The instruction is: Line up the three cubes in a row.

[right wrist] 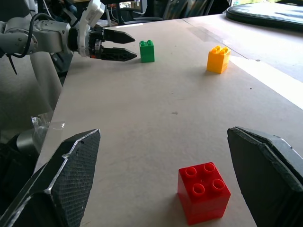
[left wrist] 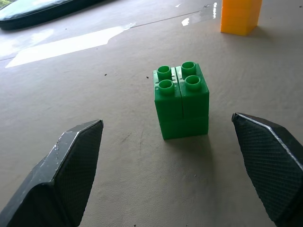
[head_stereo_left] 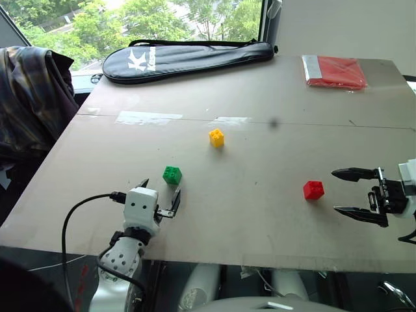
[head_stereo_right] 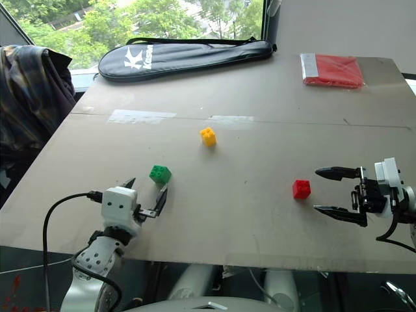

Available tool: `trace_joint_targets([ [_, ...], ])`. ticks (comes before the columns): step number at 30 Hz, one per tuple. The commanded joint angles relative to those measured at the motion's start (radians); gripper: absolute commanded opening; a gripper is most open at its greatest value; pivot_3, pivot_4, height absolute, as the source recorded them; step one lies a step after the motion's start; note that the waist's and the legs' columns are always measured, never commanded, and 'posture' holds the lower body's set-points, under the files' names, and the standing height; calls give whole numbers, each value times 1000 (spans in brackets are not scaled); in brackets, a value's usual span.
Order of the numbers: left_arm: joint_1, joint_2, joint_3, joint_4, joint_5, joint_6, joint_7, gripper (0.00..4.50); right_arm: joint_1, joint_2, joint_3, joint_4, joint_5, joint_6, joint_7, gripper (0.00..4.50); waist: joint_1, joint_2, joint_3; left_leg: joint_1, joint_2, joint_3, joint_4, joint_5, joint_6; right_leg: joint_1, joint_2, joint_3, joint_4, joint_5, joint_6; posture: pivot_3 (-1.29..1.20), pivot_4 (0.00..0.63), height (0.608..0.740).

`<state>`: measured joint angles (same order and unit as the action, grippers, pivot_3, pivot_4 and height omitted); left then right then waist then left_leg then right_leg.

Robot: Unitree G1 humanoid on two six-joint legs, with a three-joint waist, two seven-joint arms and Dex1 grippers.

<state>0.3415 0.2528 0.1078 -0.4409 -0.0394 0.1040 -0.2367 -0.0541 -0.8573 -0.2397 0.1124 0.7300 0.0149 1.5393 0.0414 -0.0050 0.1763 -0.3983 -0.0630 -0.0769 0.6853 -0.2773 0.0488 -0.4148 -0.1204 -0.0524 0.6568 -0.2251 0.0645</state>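
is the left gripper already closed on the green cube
No, the left gripper stands open, its fingers on either side of the green cube with bare table showing between each and the cube.

My two head cameras look forward and down over the table [head_stereo_left: 260, 104], from well back, and share nearly the whole top. The camera on my left wrist sits low and close behind the green cube [left wrist: 181, 100], facing the yellow cube [left wrist: 240, 16]. My right wrist camera looks across the table over the red cube [right wrist: 203, 191], and also takes in both those cubes.
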Motion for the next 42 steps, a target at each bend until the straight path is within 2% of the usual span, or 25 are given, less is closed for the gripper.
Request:
trace_joint_targets([
  [1,-33,7,-7,25,8,-36,-6,4500,3,13,-64,-34,32,3,15,4408,0,0,0,0,0,0,0,0,0,0,0,0,0,0,0,0,150,694],
  [6,-91,6,-27,85,6,-34,-20,4500,7,25,-89,-31,22,-6,25,4408,0,0,0,0,0,0,0,0,0,0,0,-2,0,0,0,0,150,694],
  [13,-115,-41,-14,108,-52,62,-1,4500,3,26,-101,-41,22,8,18,4408,-1,1,0,0,0,0,0,0,0,0,0,-3,0,0,0,0,150,694],
  [14,-116,-46,-11,109,-59,73,3,3971,0,25,-101,-41,18,7,13,4500,-1,1,-1,0,0,0,0,0,0,0,0,-3,0,0,0,0,150,694],
  [15,-116,-47,-12,109,-62,79,2,3701,-1,24,-100,-41,14,5,13,4500,-1,1,-1,0,0,0,0,0,0,0,0,-3,1,0,0,0,150,694],
  [20,-125,-32,-24,112,-49,95,-1,1365,-16,25,-95,-30,12,7,17,4500,-1,2,-1,1,0,0,0,0,0,0,0,-3,1,0,0,0,150,694],
  [21,-128,-27,-29,115,-42,93,-3,1226,-20,26,-94,-25,10,5,20,4500,-1,2,-1,1,0,0,0,0,0,0,0,-3,1,0,0,0,150,694],
  [27,-159,45,-72,139,-20,-10,-87,1228,-22,36,-88,-26,10,2,30,4500,1,2,-1,1,0,-1,0,0,0,0,0,-3,1,0,0,0,150,694],
  [33,-283,197,-171,230,-142,-179,-463,1228,-13,33,-89,-11,8,-1,55,4500,0,2,-1,0,0,-1,0,0,0,0,0,-3,1,0,0,0,150,694],
  [39,-554,210,-370,451,-192,-218,-852,1228,-18,20,-56,15,0,-20,75,4500,-2,2,-1,0,-2,-1,1,0,0,0,1,-4,1,0,0,0,150,694],
  [42,-713,174,-443,623,-160,-267,-986,1228,-34,32,-57,19,-14,-24,72,4500,-8,2,-1,0,-2,0,1,0,0,0,3,-4,1,0,0,0,150,694],
])
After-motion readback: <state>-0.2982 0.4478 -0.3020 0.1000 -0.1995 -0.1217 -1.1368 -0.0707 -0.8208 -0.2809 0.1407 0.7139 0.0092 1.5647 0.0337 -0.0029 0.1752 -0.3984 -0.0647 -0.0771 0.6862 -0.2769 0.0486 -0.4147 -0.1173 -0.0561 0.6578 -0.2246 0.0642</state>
